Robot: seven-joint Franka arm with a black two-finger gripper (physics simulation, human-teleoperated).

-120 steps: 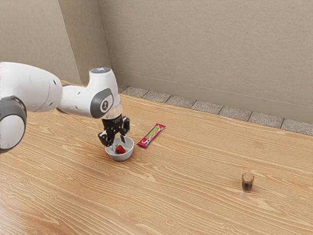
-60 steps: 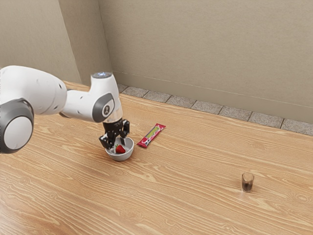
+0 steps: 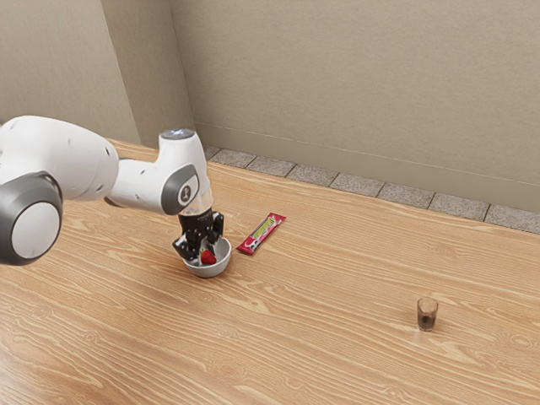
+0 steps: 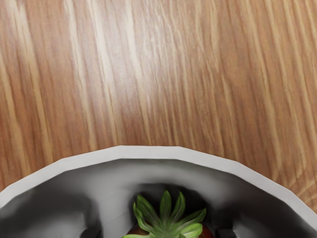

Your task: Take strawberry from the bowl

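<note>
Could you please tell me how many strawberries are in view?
1: the strawberry is in the bowl, directly under the claw. The claw covers part of the bowl, so I cannot rule out another hidden there.

A wooden table (image 3: 337, 346) carries a bowl (image 3: 208, 271), packet (image 3: 261, 234) and glass (image 3: 428, 315).

In the exterior view, a plain beige wall (image 3: 354, 84) stretches from 11 o'clock round to 3 o'clock, with a low baseboard (image 3: 337, 159) along its foot. A jutting wall section (image 3: 55, 67) stands at 10 o'clock. Gray stone floor tiles (image 3: 363, 185) run beside the baseboard. Soft light leaves a pale sheen on the wood-grained table (image 3: 337, 363) toward 8 o'clock.
</note>
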